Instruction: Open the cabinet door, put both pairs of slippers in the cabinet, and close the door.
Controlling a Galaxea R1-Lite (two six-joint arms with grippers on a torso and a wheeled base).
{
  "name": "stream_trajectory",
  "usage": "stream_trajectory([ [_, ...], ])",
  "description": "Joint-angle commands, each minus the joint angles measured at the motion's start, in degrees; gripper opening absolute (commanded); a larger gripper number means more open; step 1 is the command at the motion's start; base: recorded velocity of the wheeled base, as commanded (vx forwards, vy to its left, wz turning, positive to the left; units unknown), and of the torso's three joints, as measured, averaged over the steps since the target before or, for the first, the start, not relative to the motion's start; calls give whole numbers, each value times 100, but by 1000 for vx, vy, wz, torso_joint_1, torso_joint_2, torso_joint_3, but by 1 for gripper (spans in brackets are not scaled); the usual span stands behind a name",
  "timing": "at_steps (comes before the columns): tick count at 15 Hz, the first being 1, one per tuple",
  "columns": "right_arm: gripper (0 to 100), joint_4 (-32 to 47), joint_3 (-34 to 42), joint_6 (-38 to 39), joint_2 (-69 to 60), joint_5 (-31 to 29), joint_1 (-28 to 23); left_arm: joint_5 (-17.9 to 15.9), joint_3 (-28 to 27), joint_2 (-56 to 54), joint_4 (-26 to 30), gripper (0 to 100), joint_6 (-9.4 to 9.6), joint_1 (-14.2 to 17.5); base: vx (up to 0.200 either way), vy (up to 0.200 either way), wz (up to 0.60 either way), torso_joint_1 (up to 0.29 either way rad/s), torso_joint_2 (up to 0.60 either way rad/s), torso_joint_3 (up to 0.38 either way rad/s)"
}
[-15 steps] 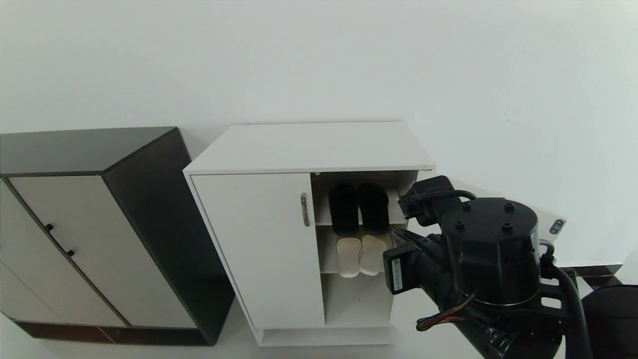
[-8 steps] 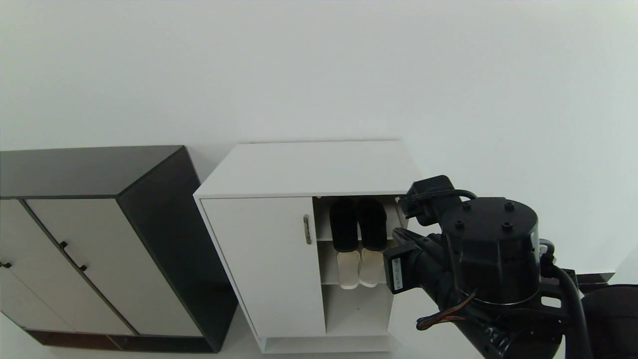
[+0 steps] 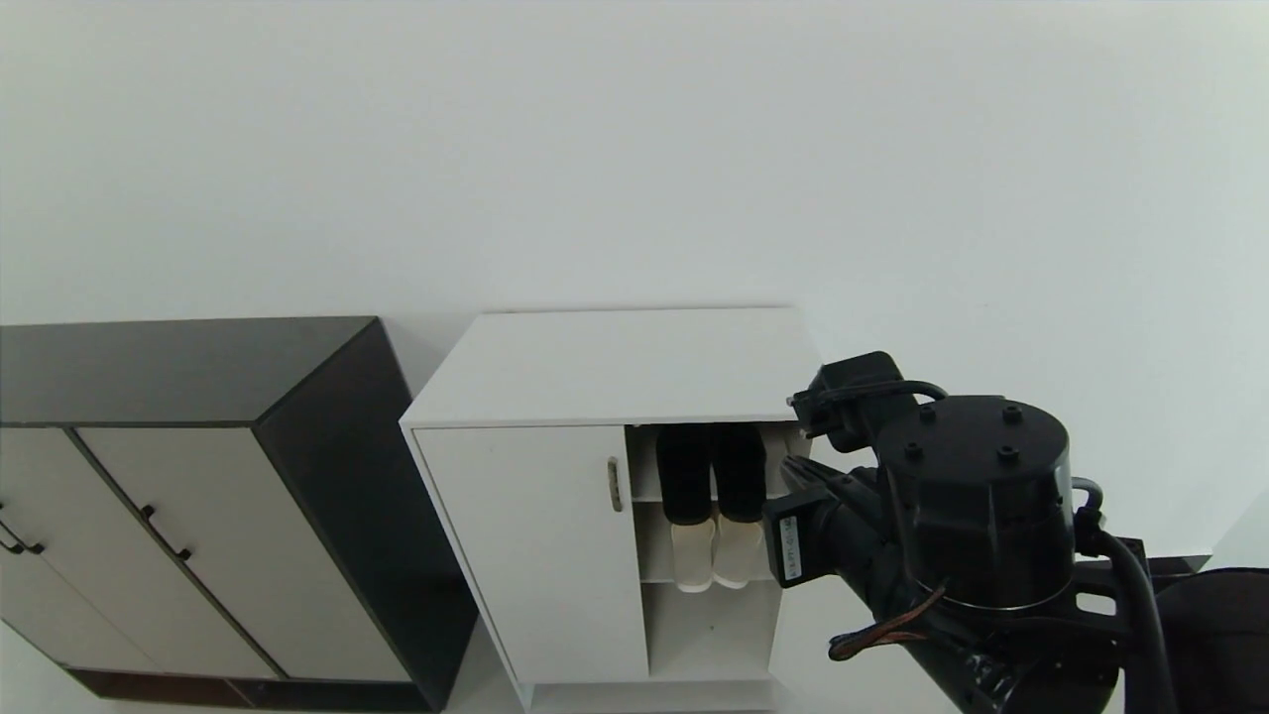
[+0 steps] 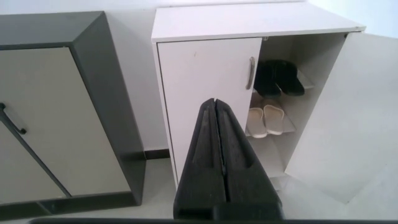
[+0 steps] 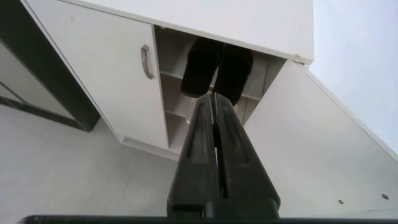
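Inside the white cabinet (image 3: pixel 615 362), your black slippers (image 3: pixel 711 471) sit on the top shelf, with the white slippers (image 3: pixel 714 550) at 6 o'clock from them. The door (image 5: pixel 305 149) (at 3 o'clock) stands open. Your left hand (image 4: pixel 215 104) and right hand (image 5: pixel 213 99) are both pressed together.

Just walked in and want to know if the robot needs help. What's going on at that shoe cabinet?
Both pairs are in the white cabinet: the black slippers on the top shelf, the white slippers on the shelf below. Its right door stands open; the left door is shut. The left pincer and right pincer are shut and empty, short of the cabinet. Only closing the door remains.
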Motion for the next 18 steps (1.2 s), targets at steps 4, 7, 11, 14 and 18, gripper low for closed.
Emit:
stream_trajectory([
  [4,0,0,25,-43,9,-9,2,1,0,-1,-1,0,-1,-1,0,0,-150,1,-1,1],
  [7,0,0,25,-43,35,-9,-33,1,0,-1,-1,0,-1,-1,0,0,-600,2,-6,2],
  [11,0,0,25,-52,44,-9,-60,1,0,-1,-1,0,-1,-1,0,0,-600,8,0,0],
  [14,0,-18,-124,-104,106,149,-517,1,0,-1,-1,0,-1,-1,0,0,0,0,0,0],
  [18,0,26,-546,-69,176,650,-1176,1,0,-1,-1,0,-1,-1,0,0,0,0,0,0],
])
